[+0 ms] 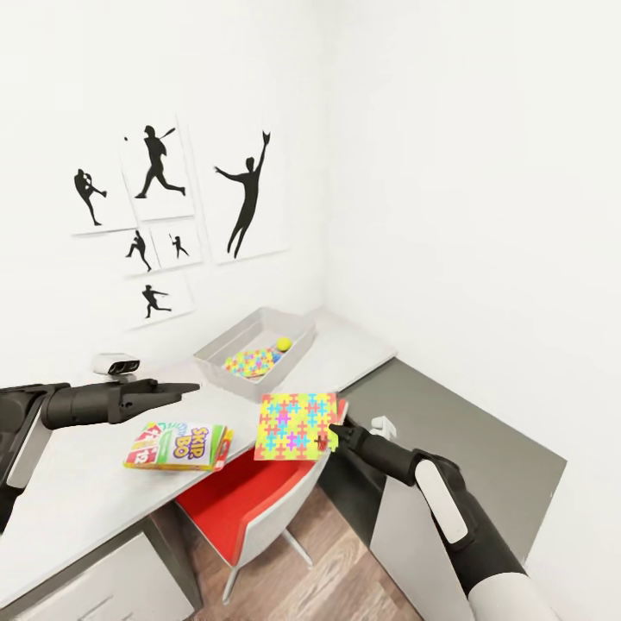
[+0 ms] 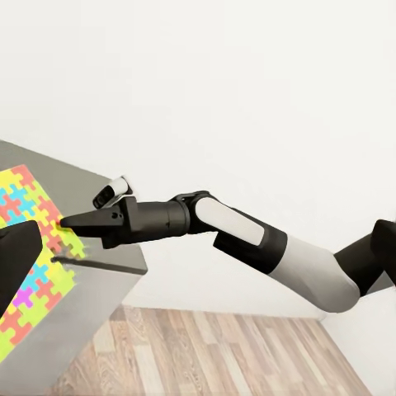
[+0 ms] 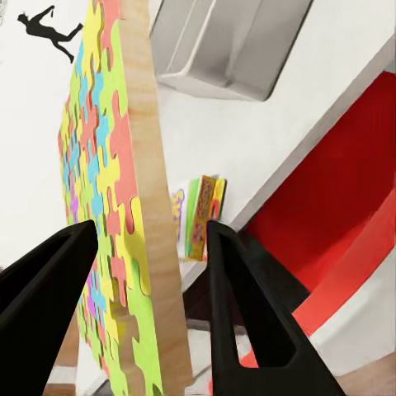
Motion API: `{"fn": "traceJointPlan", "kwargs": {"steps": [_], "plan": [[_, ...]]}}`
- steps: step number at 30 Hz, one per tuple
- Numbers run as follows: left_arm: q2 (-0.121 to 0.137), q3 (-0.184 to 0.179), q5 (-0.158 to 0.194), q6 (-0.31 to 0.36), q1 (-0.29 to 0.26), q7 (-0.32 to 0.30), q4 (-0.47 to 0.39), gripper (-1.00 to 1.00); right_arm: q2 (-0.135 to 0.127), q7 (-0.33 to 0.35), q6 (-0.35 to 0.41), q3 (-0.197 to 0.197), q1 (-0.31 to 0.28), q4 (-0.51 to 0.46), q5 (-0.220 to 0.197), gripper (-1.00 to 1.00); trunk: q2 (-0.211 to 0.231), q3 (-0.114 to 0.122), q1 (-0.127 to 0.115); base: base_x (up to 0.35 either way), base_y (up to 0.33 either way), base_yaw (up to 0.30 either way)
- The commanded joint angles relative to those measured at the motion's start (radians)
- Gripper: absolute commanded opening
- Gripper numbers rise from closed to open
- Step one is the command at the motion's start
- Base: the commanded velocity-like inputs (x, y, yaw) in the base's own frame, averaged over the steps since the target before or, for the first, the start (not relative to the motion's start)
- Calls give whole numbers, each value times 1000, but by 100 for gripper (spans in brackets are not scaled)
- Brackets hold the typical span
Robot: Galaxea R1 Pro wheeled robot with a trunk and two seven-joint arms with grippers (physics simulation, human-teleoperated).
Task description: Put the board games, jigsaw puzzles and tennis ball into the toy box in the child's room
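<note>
Clearly, we had the jigsaw puzzle (image 1: pixel 297 426) pinched by its near edge in our right gripper (image 1: pixel 331 434), held tilted above the table's (image 1: pixel 78 492) front edge. From there the toy box (image 1: pixel 226 343) lay farther back, toward the wall, already holding another puzzle and the tennis ball (image 1: pixel 283 344). Our left gripper (image 1: pixel 183 390) hovered, wide open and empty, above the carton reading "SKIP-BO" (image 1: pixel 179 445).

Lighting: bright, even, diffuse; source not visible. White walls (image 1: pixel 466 172) were near overexposed. Shadows: soft, faint beneath the Skip-Bo carton (image 1: pixel 179 446) and under the tabletop's (image 1: pixel 78 492) front edge. Glare: none. Focus: sharp throughout; render slightly soft. Distortion: head view showed wide-angle stretching toward its corners.
</note>
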Motion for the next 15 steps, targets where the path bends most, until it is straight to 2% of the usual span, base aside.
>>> {"fn": "traceJointPlan", "kwargs": {"steps": [1,5,15], "plan": [[0,0,0,11,-1,-4,0,100,0,1,5,-1,-1,0,-3,-100,-2,-2,1,0,2,272],[0,1,0,11,-1,-4,0,100,0,1,5,-2,-1,-1,-3,-100,-2,0,1,0,1,194],[0,1,0,11,-1,-4,0,100,1,0,5,0,-1,-1,-3,-100,-2,0,1,0,0,19]]}}
